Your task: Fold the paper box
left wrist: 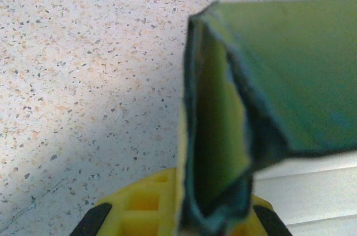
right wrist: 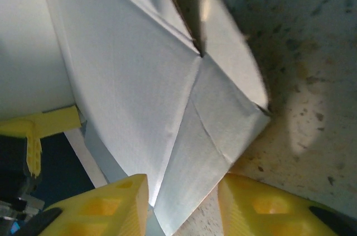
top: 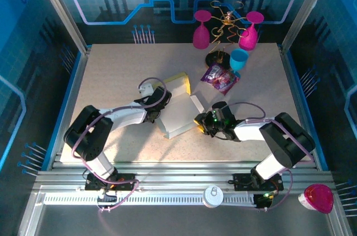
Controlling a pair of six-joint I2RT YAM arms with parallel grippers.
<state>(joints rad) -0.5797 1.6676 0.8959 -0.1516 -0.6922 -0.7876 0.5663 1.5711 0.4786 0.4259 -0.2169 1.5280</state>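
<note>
The paper box (top: 177,110) lies mid-table as a yellow, partly folded sheet with a pale inside and a raised yellow flap at its far end. My left gripper (top: 160,102) is at its left edge. In the left wrist view, that gripper (left wrist: 184,220) is shut on an upright folded flap of the paper box (left wrist: 217,135). My right gripper (top: 199,122) sits at the box's right corner. In the right wrist view, its yellow fingers (right wrist: 120,202) stand apart on either side of a creased pale corner of the box (right wrist: 139,80), and bare table shows beside the right finger.
A purple snack packet (top: 220,78) and a blue cup (top: 239,59) lie behind the box to the right. Two magenta glasses (top: 201,29) (top: 249,34) and a gold wire stand (top: 226,21) are at the back edge. A pink object (top: 318,198) rests on the near rail.
</note>
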